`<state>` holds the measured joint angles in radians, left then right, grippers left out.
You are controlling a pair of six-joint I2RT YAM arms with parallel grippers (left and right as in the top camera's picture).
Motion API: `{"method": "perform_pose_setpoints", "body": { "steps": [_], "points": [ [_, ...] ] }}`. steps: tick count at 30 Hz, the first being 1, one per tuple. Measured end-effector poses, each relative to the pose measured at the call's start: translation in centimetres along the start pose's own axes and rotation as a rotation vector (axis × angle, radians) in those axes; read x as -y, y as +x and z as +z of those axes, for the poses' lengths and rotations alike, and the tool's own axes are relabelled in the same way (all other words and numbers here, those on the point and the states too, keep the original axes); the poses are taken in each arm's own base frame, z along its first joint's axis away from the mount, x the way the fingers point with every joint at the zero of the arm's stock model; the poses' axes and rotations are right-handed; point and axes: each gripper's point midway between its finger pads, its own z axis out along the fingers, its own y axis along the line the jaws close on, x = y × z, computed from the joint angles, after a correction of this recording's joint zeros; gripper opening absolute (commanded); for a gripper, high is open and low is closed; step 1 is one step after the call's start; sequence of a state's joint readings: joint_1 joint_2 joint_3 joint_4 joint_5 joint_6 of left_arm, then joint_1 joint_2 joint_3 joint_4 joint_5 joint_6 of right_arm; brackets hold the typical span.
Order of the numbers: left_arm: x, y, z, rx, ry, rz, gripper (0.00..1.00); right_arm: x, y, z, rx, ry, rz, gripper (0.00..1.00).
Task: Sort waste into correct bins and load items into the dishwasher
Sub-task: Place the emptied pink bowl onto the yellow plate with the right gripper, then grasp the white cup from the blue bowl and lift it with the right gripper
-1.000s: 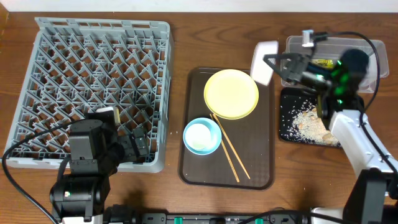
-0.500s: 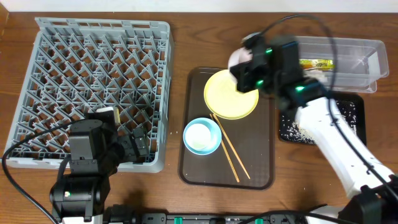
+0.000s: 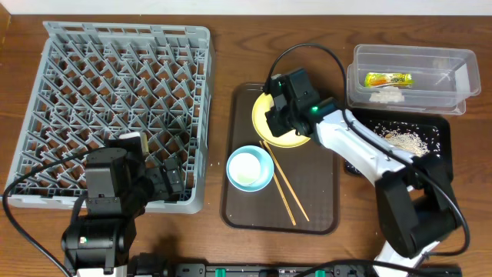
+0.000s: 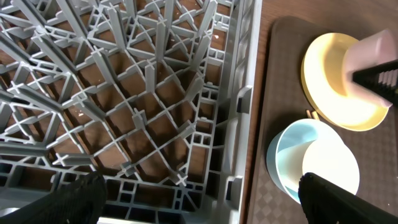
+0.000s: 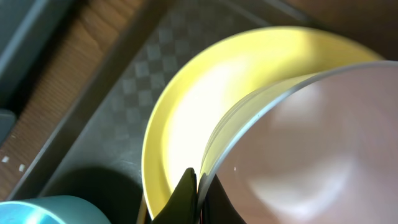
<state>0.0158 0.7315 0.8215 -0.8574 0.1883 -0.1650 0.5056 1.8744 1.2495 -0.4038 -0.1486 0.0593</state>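
Note:
My right gripper (image 3: 278,115) (image 5: 200,177) is shut on the rim of the pale pink bowl (image 5: 311,143), holding it tilted just above the round yellow plate (image 3: 288,140) (image 5: 186,118). The left wrist view also shows the bowl (image 4: 373,53) over the plate (image 4: 329,87). The light blue bowl (image 3: 250,168) (image 4: 286,162), with something round and white inside, and two chopsticks (image 3: 284,185) lie on the brown serving tray (image 3: 238,208). My left gripper (image 3: 169,181) (image 4: 205,208) is open and empty over the front right corner of the grey dish rack (image 3: 115,100) (image 4: 124,93).
A clear tub (image 3: 461,77) at the back right holds a yellow-green wrapper (image 3: 388,78) and a white tissue scrap (image 3: 384,95). In front of it a black tray (image 3: 361,154) holds pale crumbs (image 3: 403,140). My right arm crosses the black tray's left part.
My right arm has swung left from above the clear tub and black tray to above the yellow plate, carrying the pale pink bowl. The left arm has not moved.

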Motion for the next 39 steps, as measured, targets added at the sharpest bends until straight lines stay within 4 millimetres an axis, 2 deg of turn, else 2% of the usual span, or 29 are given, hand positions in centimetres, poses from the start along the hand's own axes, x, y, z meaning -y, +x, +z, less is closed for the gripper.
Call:
{"method": "perform_pose_setpoints", "body": {
  "steps": [6, 10, 15, 20, 23, 27, 30, 35, 39],
  "points": [
    [0.0, 0.0, 0.0, 0.0, 0.0, 0.0, 1.0, -0.2, 0.8, 0.3, -0.031, -0.015, -0.002, 0.34],
    [0.0, 0.0, 0.0, 0.0, 0.0, 0.0, 1.0, -0.7, 1.7, 0.2, -0.066, -0.044, 0.006, 0.4],
    [0.0, 0.0, 0.0, 0.0, 0.0, 0.0, 1.0, -1.6, 2.2, -0.8, -0.093, -0.09, 0.014, 0.42],
    [0.0, 0.0, 0.0, 0.0, 0.0, 0.0, 1.0, -3.6, 0.5, -4.7, -0.028, -0.156, 0.012, 0.43],
    [0.0, 0.0, 0.0, 0.0, 0.0, 0.0, 1.0, -5.1, 0.9, -6.3, -0.046, -0.185, 0.013, 0.41],
    [0.0, 0.0, 0.0, 0.0, 0.0, 0.0, 1.0, -7.2, 3.7, -6.1, -0.158, -0.208, -0.001, 0.39],
    [0.0, 0.0, 0.0, 0.0, 0.0, 0.0, 1.0, -8.6, 5.0, -5.8, -0.207, -0.219, -0.025, 0.4],
    [0.0, 0.0, 0.0, 0.0, 0.0, 0.0, 1.0, -9.4, 6.2, -4.8, -0.25, -0.183, -0.033, 0.34],
    [0.0, 0.0, 0.0, 0.0, 0.0, 0.0, 1.0, -9.0, 6.9, -4.0, -0.275, -0.153, -0.017, 0.31]
  ]
}}
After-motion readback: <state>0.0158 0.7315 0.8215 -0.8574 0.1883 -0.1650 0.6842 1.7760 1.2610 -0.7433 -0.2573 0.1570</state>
